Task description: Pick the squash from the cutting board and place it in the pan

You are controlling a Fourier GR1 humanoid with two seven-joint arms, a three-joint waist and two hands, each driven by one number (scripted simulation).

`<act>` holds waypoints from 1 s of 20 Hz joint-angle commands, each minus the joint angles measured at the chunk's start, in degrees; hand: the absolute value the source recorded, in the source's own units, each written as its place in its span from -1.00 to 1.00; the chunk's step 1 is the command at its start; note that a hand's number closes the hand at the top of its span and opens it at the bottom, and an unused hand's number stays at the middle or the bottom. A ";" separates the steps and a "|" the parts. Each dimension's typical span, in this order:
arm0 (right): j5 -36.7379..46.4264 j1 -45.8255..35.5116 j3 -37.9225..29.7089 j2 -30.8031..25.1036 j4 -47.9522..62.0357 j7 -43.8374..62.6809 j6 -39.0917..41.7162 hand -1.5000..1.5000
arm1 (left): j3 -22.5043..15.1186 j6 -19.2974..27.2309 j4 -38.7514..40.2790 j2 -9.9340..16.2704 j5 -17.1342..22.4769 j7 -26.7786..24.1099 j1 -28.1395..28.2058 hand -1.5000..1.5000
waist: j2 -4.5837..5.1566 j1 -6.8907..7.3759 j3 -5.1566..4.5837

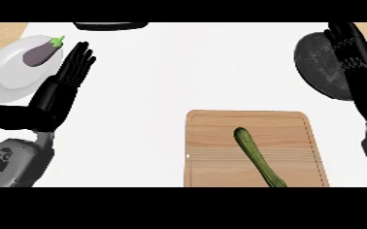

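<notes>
Evidently the squash (258, 157) is lying untouched on the cutting board (215, 150); the right hand (349, 53) is hanging over the pan (321, 63), fingers seemingly straight; the left hand (72, 75) is resting open.

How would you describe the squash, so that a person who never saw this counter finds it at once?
Find the wooden cutting board at the counter's near edge. On it lies the squash, long, thin and green, running diagonally. The only other vegetable, a purple eggplant, sits on a white plate far left.

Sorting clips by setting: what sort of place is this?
Most likely a kitchen counter: a wooden cutting board with a green squash on it, a dark pan, and an eggplant on a plate.
</notes>
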 commanded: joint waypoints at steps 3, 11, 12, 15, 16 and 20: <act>-8.02 0.48 11.59 2.09 2.34 -3.95 19.09 1.00 | -0.07 3.06 1.90 -1.65 -1.33 1.78 -0.52 0.00 | 0.04 5.07 -0.45; -1.69 5.73 12.64 -3.01 13.55 -36.14 37.42 -1.00 | 2.64 10.85 6.30 -3.55 -2.82 4.39 1.33 0.00 | -0.66 2.61 -0.31; -2.64 5.92 8.18 -7.77 13.32 -39.43 39.02 -1.00 | 3.34 9.86 6.08 -2.09 -1.91 5.62 1.92 0.00 | -0.85 2.00 -0.24; 1.41 2.85 4.74 -11.17 20.67 -49.95 41.73 -1.00 | 2.36 10.89 5.57 -3.29 -3.28 5.67 1.66 0.00 | -0.94 2.66 -0.39; 4.24 1.79 5.31 -13.07 22.09 -52.00 42.26 -1.00 | 2.24 11.29 6.09 -3.81 -3.64 6.31 -0.10 0.00 | -0.87 2.57 -0.41; 7.51 -3.46 6.86 -21.65 21.32 -52.48 45.14 -1.00 | 1.76 12.22 5.15 -5.06 -4.11 6.32 0.73 0.00 | -1.05 3.47 -0.53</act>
